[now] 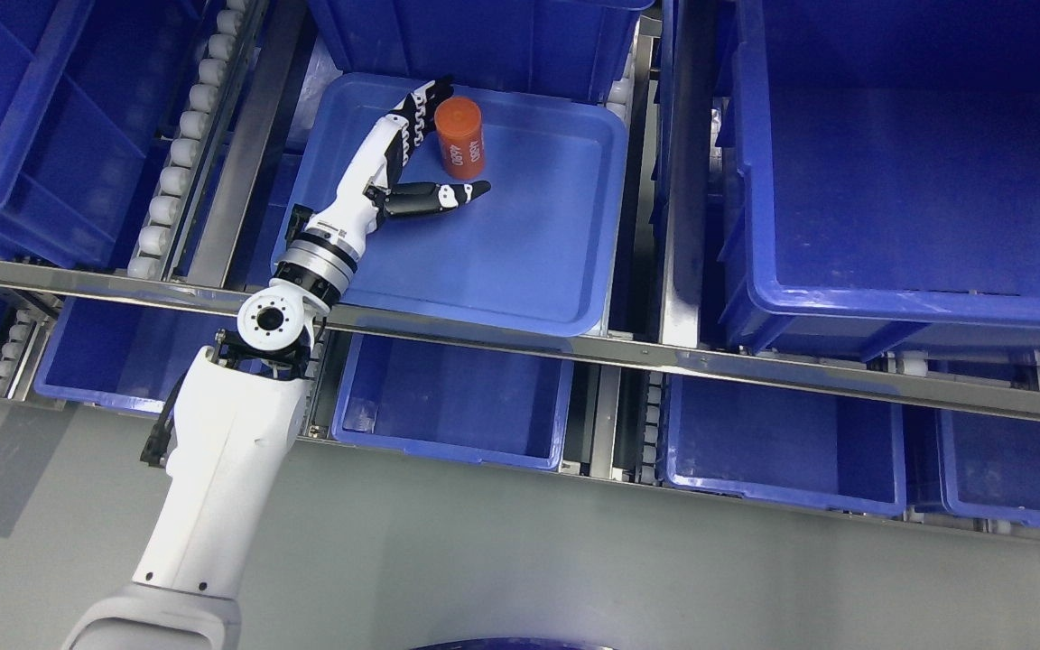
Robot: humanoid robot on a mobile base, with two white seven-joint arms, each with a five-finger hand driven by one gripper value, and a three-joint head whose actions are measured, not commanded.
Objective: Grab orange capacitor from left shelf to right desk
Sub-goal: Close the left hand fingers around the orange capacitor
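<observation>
Orange capacitor in blue tray | left hand spread wide, fingers beside capacitor, nothing gripped

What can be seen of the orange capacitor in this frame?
The orange capacitor is a short, matte orange cylinder with white numerals printed along its side. It appears to stand upright in the far left part of a shallow blue tray on the shelf. The left hand is open around it: fingers beside its left flank, thumb stretched below it. Whether the fingers actually touch it cannot be told.
</observation>
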